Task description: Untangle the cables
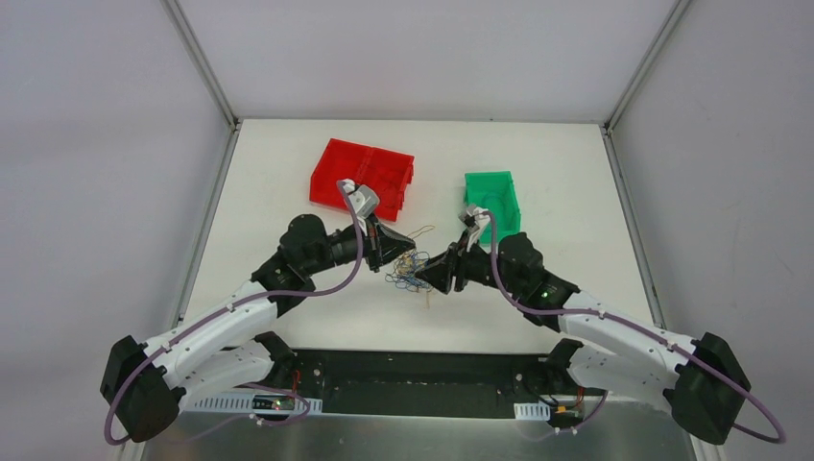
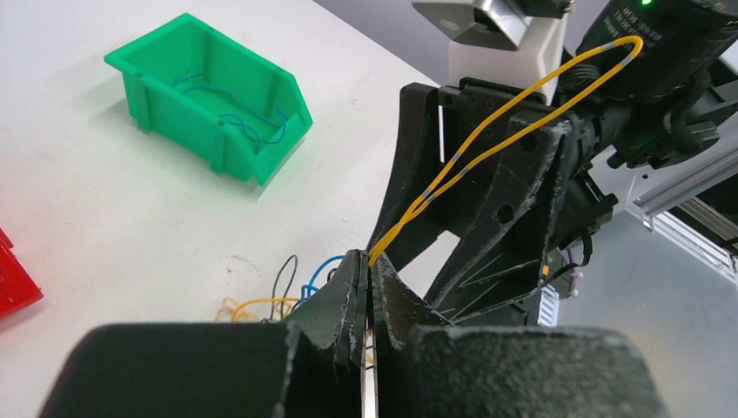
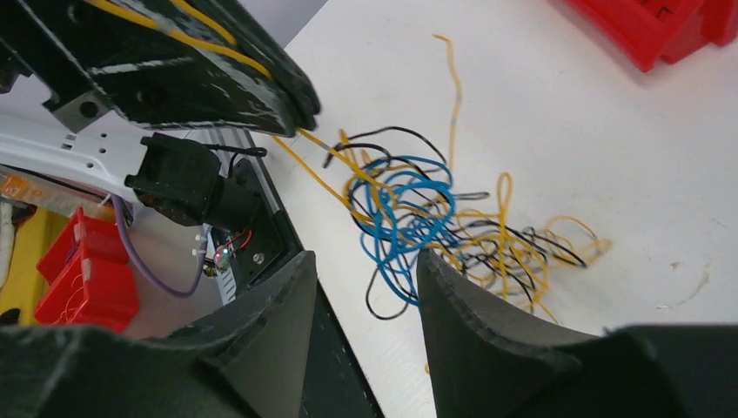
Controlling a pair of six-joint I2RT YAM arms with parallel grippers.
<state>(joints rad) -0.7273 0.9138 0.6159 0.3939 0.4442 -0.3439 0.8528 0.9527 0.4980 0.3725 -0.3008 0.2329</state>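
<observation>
My left gripper [image 2: 367, 261] is pinched tight on one yellow wire [image 2: 487, 144]. From that pinch the wire arcs up in a long loop across the body of my right arm. In the right wrist view it also runs down from the left fingertips into the tangle [image 3: 435, 226].

My right gripper [image 3: 365, 261] hovers well above the table with its jaws apart and nothing between them. The knot lies just beyond its tips.

The cables sit mostly on the table [image 1: 278, 163], between the two grippers and nearer to me than both bins.

By my reckoning I'm early on. A few blue wires [image 2: 235, 113] already lie loose in the green bin [image 2: 170, 122]. I cannot tell what the red bin [image 1: 336, 154] holds. Yellow, blue and dark strands are knotted together in the heap, so most of the separating is left.
</observation>
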